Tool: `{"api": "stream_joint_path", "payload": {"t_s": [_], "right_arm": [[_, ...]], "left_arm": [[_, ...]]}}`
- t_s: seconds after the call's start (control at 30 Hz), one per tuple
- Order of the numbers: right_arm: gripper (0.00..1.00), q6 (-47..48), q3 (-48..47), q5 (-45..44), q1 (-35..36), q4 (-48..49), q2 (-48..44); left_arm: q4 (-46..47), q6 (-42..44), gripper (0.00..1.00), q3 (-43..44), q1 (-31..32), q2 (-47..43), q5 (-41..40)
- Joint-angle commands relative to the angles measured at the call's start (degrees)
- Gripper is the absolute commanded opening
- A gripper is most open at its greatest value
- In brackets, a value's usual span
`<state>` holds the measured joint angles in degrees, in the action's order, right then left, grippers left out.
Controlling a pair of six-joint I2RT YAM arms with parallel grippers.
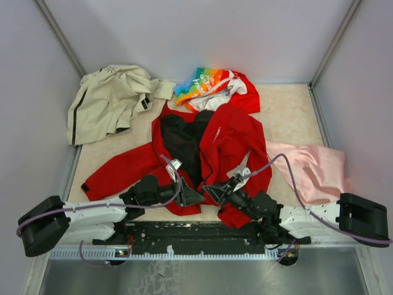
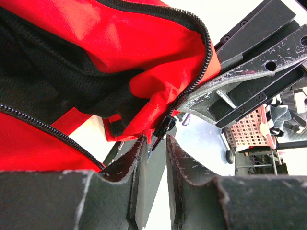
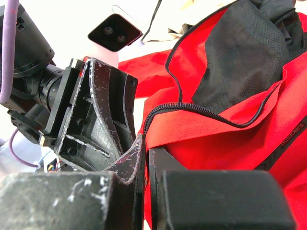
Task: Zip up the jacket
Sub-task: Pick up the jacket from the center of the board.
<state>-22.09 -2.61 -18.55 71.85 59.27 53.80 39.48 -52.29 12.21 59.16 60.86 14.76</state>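
Observation:
The red jacket [image 1: 230,138] lies open on the table with its black lining [image 1: 181,141] showing. In the left wrist view the jacket [image 2: 120,43] fills the upper part. Its black zipper slider [image 2: 166,126] hangs at the lower end of a zipper edge. My left gripper [image 2: 156,140] is open, and the slider's pull reaches down between its fingertips without touching them. My right gripper [image 3: 148,146] is shut on the jacket's [image 3: 230,139] red zipper edge at the hem. In the top view the left gripper [image 1: 195,196] and the right gripper [image 1: 212,190] meet tip to tip at the jacket's near hem.
A beige jacket [image 1: 110,98] lies at the back left. A rainbow-and-white garment [image 1: 212,86] is behind the red jacket, and a pink cloth [image 1: 313,169] is at the right. Grey walls enclose the table. A black rail [image 1: 196,236] runs along the near edge.

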Motion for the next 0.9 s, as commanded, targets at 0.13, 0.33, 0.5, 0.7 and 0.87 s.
{"api": "stream_joint_path", "payload": {"t_s": [0.13, 0.33, 0.5, 0.7, 0.87], "right_arm": [[0.0, 0.63, -0.03, -2.37, -0.39, 6.48, -0.15], [0.0, 1.07, -0.28, -4.02, -0.74, 5.43, -2.05], [0.0, 0.71, 0.12, -4.93, -2.24, 5.31, -4.35], [0.0, -0.61, 0.9, -3.59, -3.2, 5.59, -5.92], [0.0, -1.43, 1.28, -2.47, -3.21, 4.06, -6.43]], "left_arm": [[2.09, 0.26, 0.18, 1.6, 0.35, 0.77, 0.22], [-1.23, 0.62, 0.03, 0.84, 0.41, 1.02, 2.75], [-6.87, 1.57, 0.04, 1.25, 1.83, 1.64, 2.75], [-9.57, 1.71, 0.07, 1.08, 2.81, 2.44, 1.46], [-16.8, 2.89, 0.18, 3.56, 2.81, 0.53, -1.39]]}}
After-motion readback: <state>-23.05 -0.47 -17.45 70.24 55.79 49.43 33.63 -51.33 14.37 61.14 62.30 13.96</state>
